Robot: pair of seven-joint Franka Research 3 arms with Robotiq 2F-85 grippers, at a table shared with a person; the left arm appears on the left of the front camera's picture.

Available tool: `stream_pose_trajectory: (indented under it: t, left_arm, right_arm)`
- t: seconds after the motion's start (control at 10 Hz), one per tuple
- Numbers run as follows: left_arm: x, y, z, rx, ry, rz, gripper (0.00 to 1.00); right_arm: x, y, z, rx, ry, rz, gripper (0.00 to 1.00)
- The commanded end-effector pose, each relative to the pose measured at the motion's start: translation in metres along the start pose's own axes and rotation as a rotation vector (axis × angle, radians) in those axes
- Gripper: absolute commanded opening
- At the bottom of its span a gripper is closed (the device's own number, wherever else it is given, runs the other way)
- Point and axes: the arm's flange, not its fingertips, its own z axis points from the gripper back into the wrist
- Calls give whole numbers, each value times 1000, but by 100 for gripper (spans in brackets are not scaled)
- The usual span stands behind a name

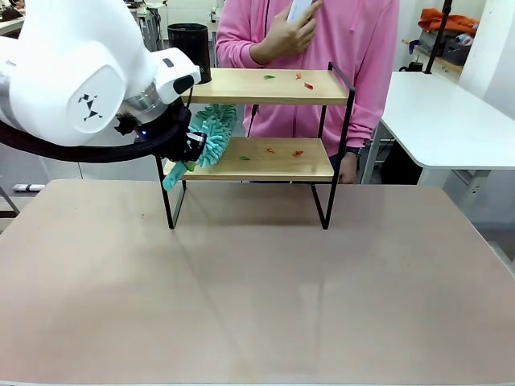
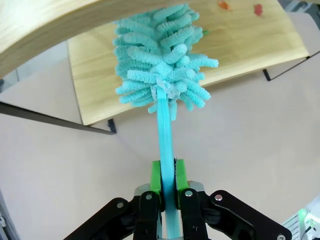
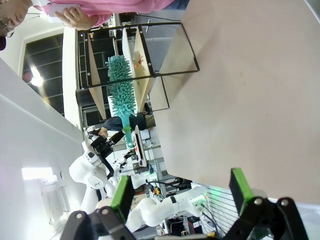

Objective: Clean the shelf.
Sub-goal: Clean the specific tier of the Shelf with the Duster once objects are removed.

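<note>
Front view: the shelf (image 1: 265, 165) stands at the far side of the table (image 1: 257, 289). A fluffy teal duster (image 1: 214, 135) pokes between its two boards at the left end. The left gripper (image 2: 168, 175), reaching in from the left, is squeezed tight on the duster's handle. The right gripper (image 3: 181, 192) is wide apart, holding nothing.

No word, number or label is legible here. The one sign is a small black emblem (image 1: 90, 107) made of a few angular shapes (a maker's mark, with no lettering beside it). It is printed on the rounded white shell of the left arm (image 1: 56, 48), close to the camera in the front view.
</note>
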Motion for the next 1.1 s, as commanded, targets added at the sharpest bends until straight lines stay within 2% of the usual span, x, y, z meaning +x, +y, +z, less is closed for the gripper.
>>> stream_pose_trajectory:
  t: [0.0,0.5,1.0]
  left_arm:
    - [6,-20,-3,13,3,-31,12]
    - [12,-40,-8,-3,58,-145,12]
    - [19,-53,-7,-96,106,-271,12]
  right_arm:
    - [-1,0,-1,1,3,26,100]
    - [-1,0,-1,1,3,26,100]
    - [-1,0,-1,1,3,26,100]
